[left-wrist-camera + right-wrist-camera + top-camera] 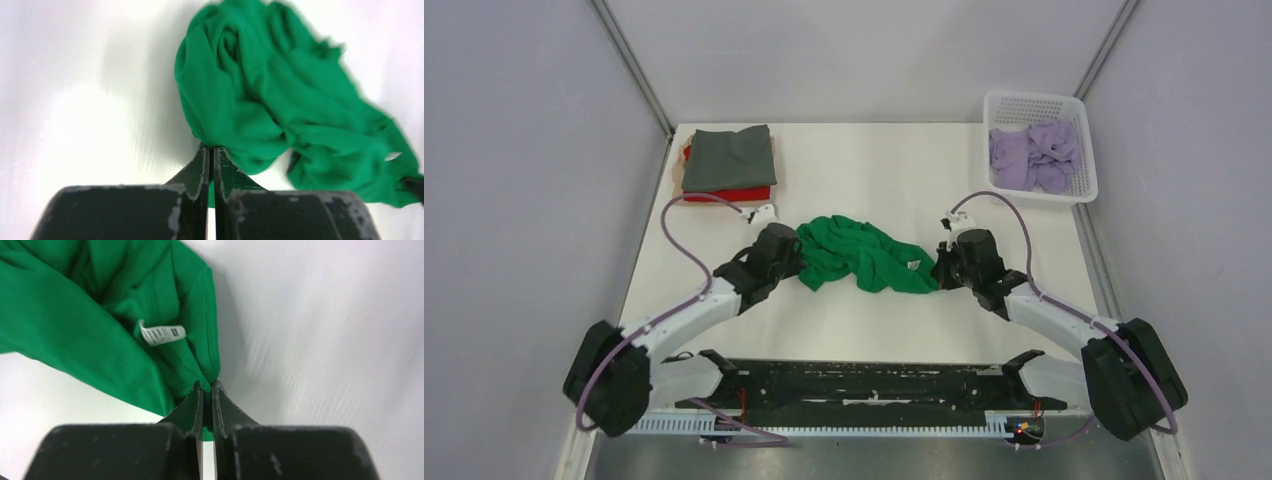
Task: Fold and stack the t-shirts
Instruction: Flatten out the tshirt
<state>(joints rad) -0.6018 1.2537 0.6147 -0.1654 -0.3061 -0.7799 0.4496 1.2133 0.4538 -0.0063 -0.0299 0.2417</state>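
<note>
Cloth takes up the middle of our workspace. The soft, short-sleeved bright green t-shirt (pixel 864 255) is crumpled into a long, twisted bunch across the centre of the white table (pixel 874 160), stretched between our two arms. We cannot tell whether the bunch rests fully on the surface or hangs just above it.

Our left gripper (pixel 211 152) has its two black fingers pressed together on the shirt's left end. In the wrist view a fold of green runs down into the narrow slit between the tips. Our right gripper (pixel 206 386) is likewise clamped on the shirt's right end, its tips biting a stitched hem. Just beside that pinch, a small white label (pixel 162 333) with printed lines sticks out of the fabric.

At the far left corner of the table we see a neat folded stack. A dark grey t-shirt (pixel 727 157) lies on top, a red t-shirt (pixel 729 194) shows along its near edge, and a tan t-shirt (pixel 774 150) peeks out at the side. At the far right corner stands a white basket (pixel 1039 100) of plastic lattice. The lilac t-shirt (pixel 1034 155) lies crumpled inside it. Both the stack and the basket are well apart from the green bunch.
</note>
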